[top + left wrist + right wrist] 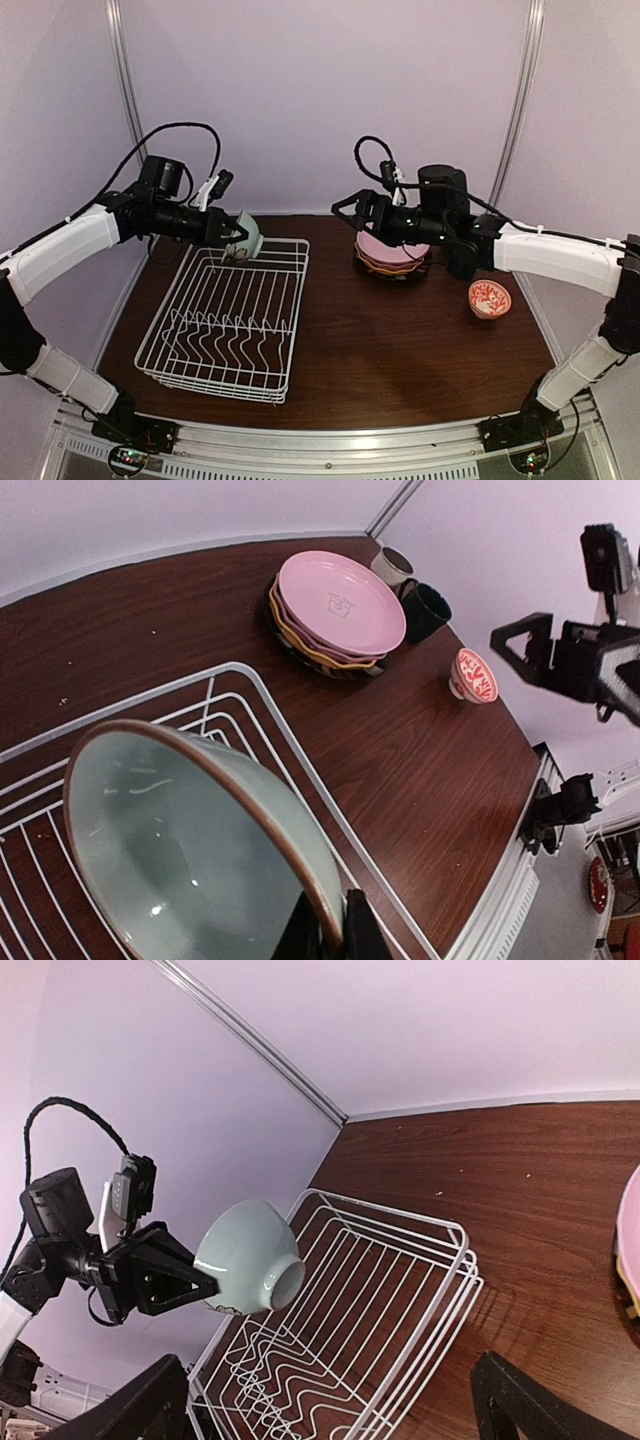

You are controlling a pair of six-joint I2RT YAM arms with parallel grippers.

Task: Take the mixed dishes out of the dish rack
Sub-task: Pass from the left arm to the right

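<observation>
My left gripper [235, 238] [333, 920] is shut on the rim of a pale green bowl [248, 235] [190, 850] [245, 1255], held tilted in the air over the back end of the white wire dish rack [298, 300] [250, 670] [455, 1260]. No other dish shows in the rack. A stack of plates with a pink one on top [390, 252] [340, 605] sits at the back right. My right gripper [348, 212] [330, 1405] hovers open just left of that stack, holding nothing.
A white-red patterned bowl [489, 297] [473, 675] stands on the brown table at the right. A dark green cup [428, 610] and a beige cup [392, 565] sit to the right of the plate stack. Walls and metal posts close in the back and sides.
</observation>
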